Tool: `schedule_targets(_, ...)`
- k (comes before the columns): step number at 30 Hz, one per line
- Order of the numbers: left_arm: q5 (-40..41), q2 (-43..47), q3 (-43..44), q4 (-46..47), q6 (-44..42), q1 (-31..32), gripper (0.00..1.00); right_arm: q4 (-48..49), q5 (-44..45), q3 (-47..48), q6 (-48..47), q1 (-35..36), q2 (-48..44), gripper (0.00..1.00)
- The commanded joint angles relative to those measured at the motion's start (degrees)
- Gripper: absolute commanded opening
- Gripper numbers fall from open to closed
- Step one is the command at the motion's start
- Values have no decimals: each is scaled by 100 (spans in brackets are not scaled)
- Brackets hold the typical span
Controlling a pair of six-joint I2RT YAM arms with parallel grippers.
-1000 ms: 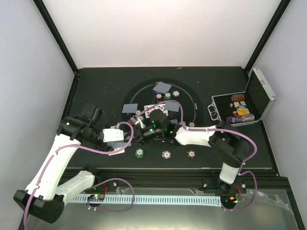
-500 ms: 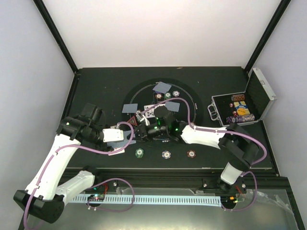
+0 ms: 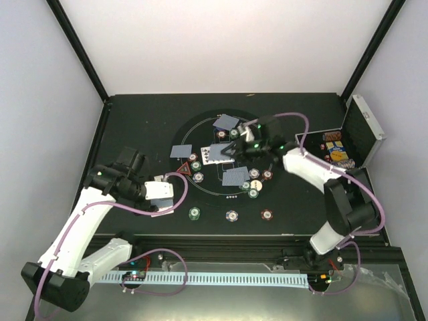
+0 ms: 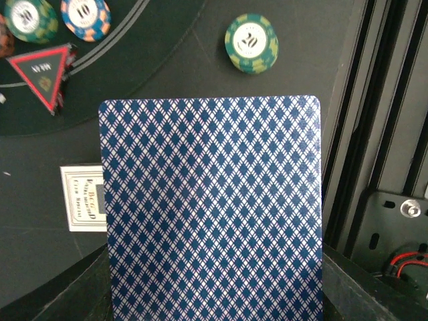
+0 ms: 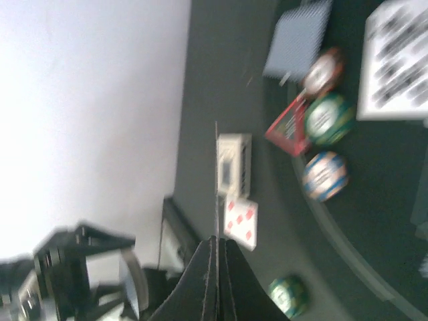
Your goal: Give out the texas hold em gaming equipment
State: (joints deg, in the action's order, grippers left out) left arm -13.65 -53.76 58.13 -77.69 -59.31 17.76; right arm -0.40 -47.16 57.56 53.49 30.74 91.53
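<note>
My left gripper (image 3: 162,190) hovers left of the mat, shut on a blue diamond-backed card (image 4: 210,207) that fills the left wrist view and hides the jaws. My right gripper (image 3: 229,151) is over the mat's back right, shut on a card (image 3: 215,153). That card shows edge-on in the right wrist view (image 5: 216,180), above the closed fingertips (image 5: 208,251). Blue-backed cards lie at the back (image 3: 226,122), left (image 3: 180,151) and centre (image 3: 235,176). The red triangle marker (image 3: 183,174) lies by three chips (image 3: 194,165). Three chips (image 3: 232,215) sit along the near edge.
The open silver case (image 3: 338,150) with chips stands at the right. A white card box (image 4: 83,198) lies on the table beside my left gripper. A cluster of chips (image 3: 253,189) sits right of the centre card. A black rail (image 4: 374,134) runs along the near table edge.
My right arm has swung from the mat's near left to its back right, carrying a card. The blue-backed card is now held above the mat's centre. The left arm has barely moved.
</note>
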Motion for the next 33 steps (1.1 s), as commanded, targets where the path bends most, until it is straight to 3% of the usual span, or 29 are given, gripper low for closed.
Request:
schedule_targets(1, 351, -118, -426, 513, 42, -94, 2, -1680, 422, 894, -1381, -943, 543, 1)
schedule_targets(8, 262, -443, -1002, 1074, -293, -843, 1, -2692, 915, 2358, -1910, -1648, 2282, 1)
schedule_targets(15, 244, -698, -1606, 1677, -895, -1657, 2, -3164, 1432, 3012, -2128, -1703, 3107, 1)
schedule_targets(18, 381, -912, -1826, 1902, -930, -1724, 2, -3142, 1477, 2963, -2103, -1704, 3148, 3)
schedule_targets(26, 549, -1087, -2216, 2413, -1060, -1788, 2, -3119, 1789, 2398, -2139, -1700, 2578, 32)
schedule_targets(33, 565, -1342, -2311, 2552, -1055, -1777, 8, -3031, 1807, 1835, -2035, -1674, 1615, 46)
